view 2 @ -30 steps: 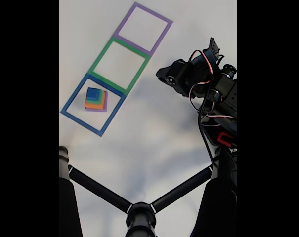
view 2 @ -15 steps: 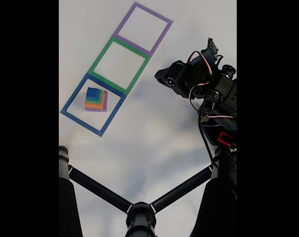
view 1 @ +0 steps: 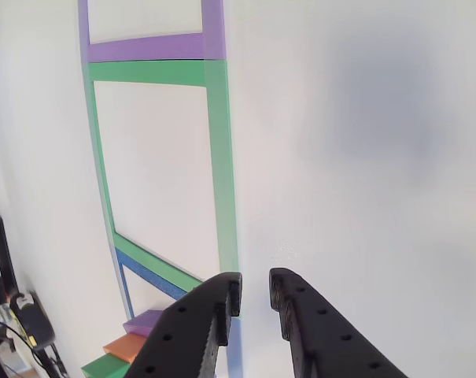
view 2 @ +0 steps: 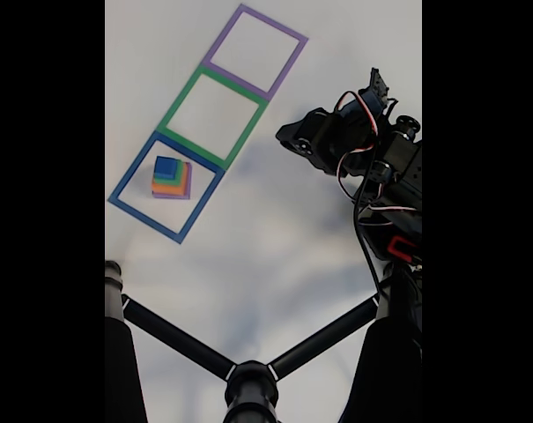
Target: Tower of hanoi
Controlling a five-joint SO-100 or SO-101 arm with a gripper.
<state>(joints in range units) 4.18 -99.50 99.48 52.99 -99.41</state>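
White tabletop (view 2: 275, 238) spreads under everything, with three flat square frames laid in a diagonal row: a blue frame (view 2: 125, 182), a green frame (view 2: 180, 100) and a purple frame (view 2: 284, 70), each sharing an edge with the next. The tower of hanoi (view 2: 171, 177) sits inside the blue frame, stacked with the purple block at the bottom, then orange, then green, and the small blue cube on top.

In the fixed view the arm (view 2: 385, 167) stands at the right, and its gripper (view 2: 290, 139) hangs over bare table, well apart from the stack, which lies to its left and lower in the picture. The green frame's nearest corner is just off the gripper's left.

In the other view the gripper (view 1: 256, 290) rises from the bottom edge with its two black fingers (view 1: 218, 303) standing slightly apart, a narrow gap between the tips and nothing held between them. From there the stack's purple, orange and green layers (view 1: 135, 337) peek out at the lower left, beside the left finger.
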